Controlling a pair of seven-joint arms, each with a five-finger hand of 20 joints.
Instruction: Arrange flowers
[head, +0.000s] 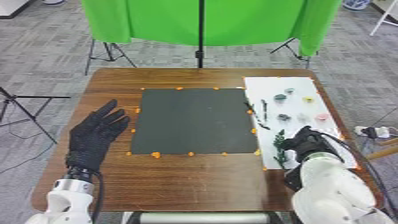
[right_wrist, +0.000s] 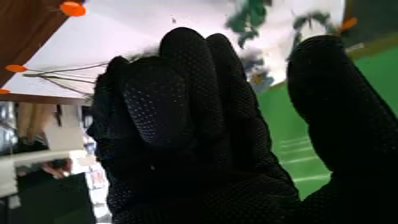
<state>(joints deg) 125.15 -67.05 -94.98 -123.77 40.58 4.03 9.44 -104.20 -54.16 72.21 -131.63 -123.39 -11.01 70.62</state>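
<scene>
One green sprig (head: 280, 146), lower right of head view, just beside right hand (head: 305, 142), thumb set wide of fingers: for a clean pick, likely best to pinch stem low, lightly, and lift clear of flowers (head: 284, 117).

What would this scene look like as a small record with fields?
Surface: brown wooden table
Middle: dark mat
Right side: white sheet
Blooms on sheet: one yellow flower, one pink flower, others greyish or pale
Greenery: leafy green sprig beside the right hand
Left hand: open, left of the mat
Backdrop: green cloth
Mat: no flowers on it
</scene>
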